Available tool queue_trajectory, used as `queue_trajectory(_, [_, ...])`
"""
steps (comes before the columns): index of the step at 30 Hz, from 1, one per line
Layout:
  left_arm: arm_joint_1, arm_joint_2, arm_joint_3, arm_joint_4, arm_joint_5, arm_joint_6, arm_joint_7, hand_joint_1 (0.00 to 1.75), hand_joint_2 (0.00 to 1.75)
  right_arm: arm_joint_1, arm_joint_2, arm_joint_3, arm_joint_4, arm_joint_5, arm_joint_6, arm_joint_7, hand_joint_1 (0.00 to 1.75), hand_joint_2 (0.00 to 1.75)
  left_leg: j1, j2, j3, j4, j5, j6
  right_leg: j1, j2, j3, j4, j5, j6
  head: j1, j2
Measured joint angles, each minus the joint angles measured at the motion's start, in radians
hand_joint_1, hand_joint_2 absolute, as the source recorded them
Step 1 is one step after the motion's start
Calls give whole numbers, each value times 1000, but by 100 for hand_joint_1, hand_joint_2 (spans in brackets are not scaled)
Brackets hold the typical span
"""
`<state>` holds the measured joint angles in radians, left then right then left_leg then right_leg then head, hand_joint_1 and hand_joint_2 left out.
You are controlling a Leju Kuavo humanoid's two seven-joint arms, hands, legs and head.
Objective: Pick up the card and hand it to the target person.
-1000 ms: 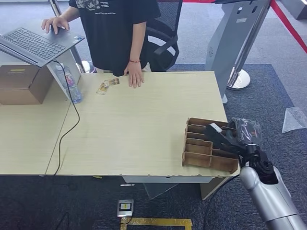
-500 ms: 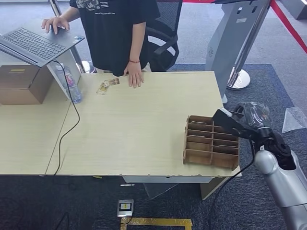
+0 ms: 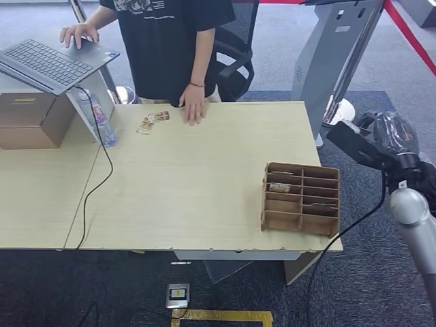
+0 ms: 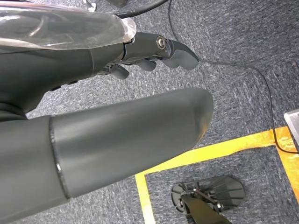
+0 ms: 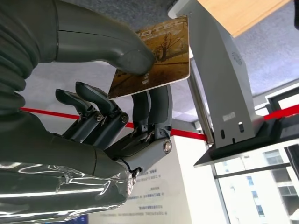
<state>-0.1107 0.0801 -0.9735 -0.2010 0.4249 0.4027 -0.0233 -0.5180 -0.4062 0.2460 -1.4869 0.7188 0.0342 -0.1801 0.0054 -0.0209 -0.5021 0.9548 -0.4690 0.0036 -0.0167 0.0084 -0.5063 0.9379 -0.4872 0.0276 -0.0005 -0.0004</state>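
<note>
- A compartment box (image 3: 300,198) is sitting at the desk's (image 3: 206,177) near right corner, with one card (image 3: 279,187) lying in a left compartment.
- Two cards (image 3: 153,121) are lying by the far edge, beside a person's hand (image 3: 194,109).
- A bottle (image 3: 101,121) is standing at the far left.
- The right hand (image 3: 383,139) is hovering beyond the desk's right edge, pinching a card (image 5: 155,56).

Right robot hand (image 5: 105,116) pinching a brown printed card (image 5: 160,58) between thick grey thumb and dark fingers (image 5: 157,105), card edge jutting past the fingertips. Behind, a grey stand (image 5: 220,88), a red barrier tape (image 5: 190,135), a pale wooden tabletop (image 5: 239,14) corner, and windows beyond.
</note>
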Motion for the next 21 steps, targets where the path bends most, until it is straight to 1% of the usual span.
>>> queue_trajectory(3, [-1,0,0,0,-2,2,0,0,0,-19,-2,0,2,-6,-21,-7,175,175,0,0,0,0,0,0,0,0,0,0,0,0,0,0])
queue_trajectory(6, [-3,-1,0,0,-3,4,0,0,0,-37,-2,6,12,42,-73,2,175,175,0,0,-1,0,0,0,0,0,0,0,0,0,0,0])
queue_trajectory(10, [-7,-5,0,0,-11,8,0,0,0,-66,9,35,49,195,-179,51,175,175,0,0,-1,0,0,0,0,0,0,1,0,0,0,0])
queue_trajectory(17, [-21,-12,-1,0,-25,13,13,0,0,-128,62,113,179,434,-367,134,175,175,0,-1,-1,0,0,0,0,-1,0,1,0,0,0,0])
queue_trajectory(21, [-26,-15,-2,0,-30,16,17,0,0,-166,96,158,270,530,-435,165,175,175,0,-1,-1,0,0,0,0,-1,0,1,0,0,0,0])
